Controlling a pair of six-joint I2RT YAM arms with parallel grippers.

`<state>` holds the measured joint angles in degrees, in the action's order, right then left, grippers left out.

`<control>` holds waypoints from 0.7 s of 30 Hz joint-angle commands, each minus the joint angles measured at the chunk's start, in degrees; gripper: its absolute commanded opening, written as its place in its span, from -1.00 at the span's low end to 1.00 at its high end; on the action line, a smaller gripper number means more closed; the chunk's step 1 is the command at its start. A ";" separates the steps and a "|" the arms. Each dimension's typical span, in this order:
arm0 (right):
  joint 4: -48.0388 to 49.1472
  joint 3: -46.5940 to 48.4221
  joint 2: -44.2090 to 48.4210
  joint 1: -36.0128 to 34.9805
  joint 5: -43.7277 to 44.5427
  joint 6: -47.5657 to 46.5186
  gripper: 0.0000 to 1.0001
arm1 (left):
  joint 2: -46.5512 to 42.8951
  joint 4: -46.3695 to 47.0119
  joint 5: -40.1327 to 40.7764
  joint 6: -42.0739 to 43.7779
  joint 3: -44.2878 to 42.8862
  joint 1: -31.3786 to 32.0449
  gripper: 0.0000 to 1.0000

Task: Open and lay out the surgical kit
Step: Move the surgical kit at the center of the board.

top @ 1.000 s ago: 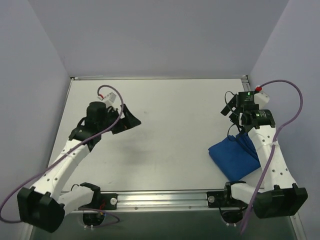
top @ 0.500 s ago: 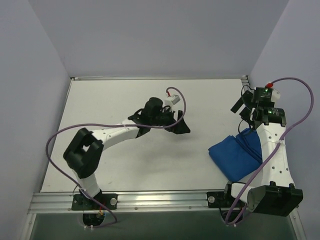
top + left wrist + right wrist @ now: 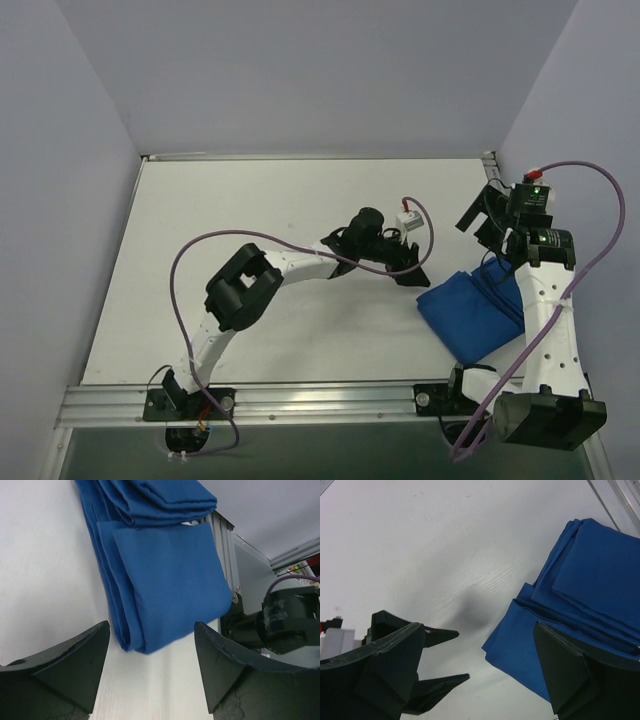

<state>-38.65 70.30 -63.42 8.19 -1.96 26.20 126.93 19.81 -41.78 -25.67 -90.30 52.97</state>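
Left wrist: surgical kit point(image 3: 165, 575), soft folded blue cloth; left hand point(image 3: 151, 630), right hand point(image 3: 479, 627) spread wide, empty.

the top camera looks down from high at six o'clock over the whole table point(image 3: 250, 200); both wrist cameras hang close, facing the surgical kit point(image 3: 468, 318) at four o'clock, shared by all views

We see surgical kit point(image 3: 165, 570): matt blue cloth, smooth folds; table point(image 3: 420, 540): matt white, faint grain; left hand point(image 3: 150, 632): matt black plastic.
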 commanded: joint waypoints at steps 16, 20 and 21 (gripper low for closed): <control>0.69 -0.78 3.83 0.25 -1.91 -1.67 0.88 | 15.01 -9.70 5.83 3.70 -20.17 5.30 0.33; 1.12 -0.87 3.65 0.25 -2.09 -1.24 0.88 | 15.01 -10.84 5.75 3.79 -19.39 5.30 -0.15; 1.21 -0.87 3.48 0.17 -2.35 -1.23 0.88 | 14.84 -10.94 5.40 3.79 -18.95 5.13 -0.42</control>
<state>-38.30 69.71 -60.10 8.23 -3.51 25.41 141.82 11.29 -37.23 -23.66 -107.57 58.19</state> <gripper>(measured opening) 0.942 0.350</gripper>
